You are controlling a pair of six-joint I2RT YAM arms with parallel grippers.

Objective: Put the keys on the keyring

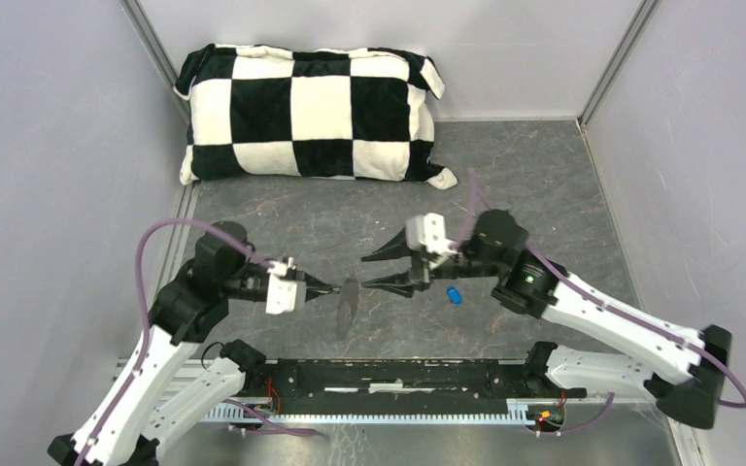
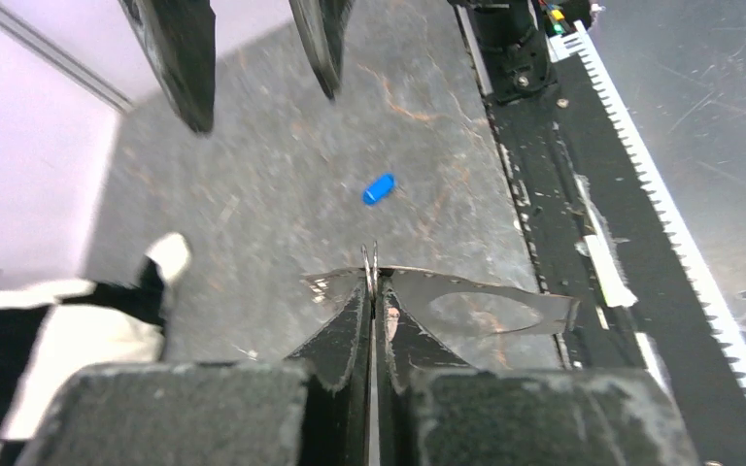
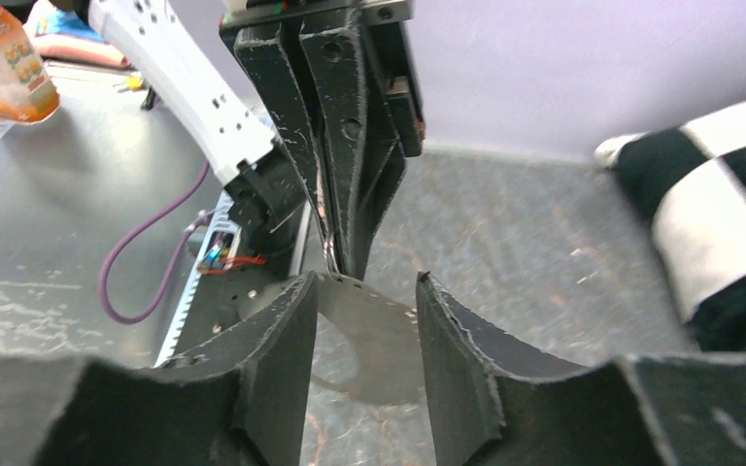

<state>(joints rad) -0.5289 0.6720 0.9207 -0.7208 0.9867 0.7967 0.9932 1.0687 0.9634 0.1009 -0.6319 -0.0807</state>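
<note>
Left fingers (image 2: pixel 345 330): pressed tight together, pinching the near edge of the keyring (image 2: pixel 486 306)
Left gripper (image 1: pixel 335 289): points across at the right arm, holding the ring on edge above the table (image 1: pixel 544 194)
Right fingers (image 3: pixel 277 369): parted about halfway and gripping nothing; the ring's far edge sits just beyond their tips, and I cannot tell whether it touches either one
Right gripper (image 1: pixel 363 272): faces the left one tip to tip, just beside the ring
Blue key (image 1: pixel 455 295): flat on the table on the right arm's side, behind the right fingertips and under that wrist, apart from the ring; its long axis runs roughly away from the arm bases, slightly slanted
Nearer arm: the right, clearly
Black key: not found in any view
Likely next move: the right gripper draws back from the ring, tips down over the blue key and closes across its narrow width
</note>
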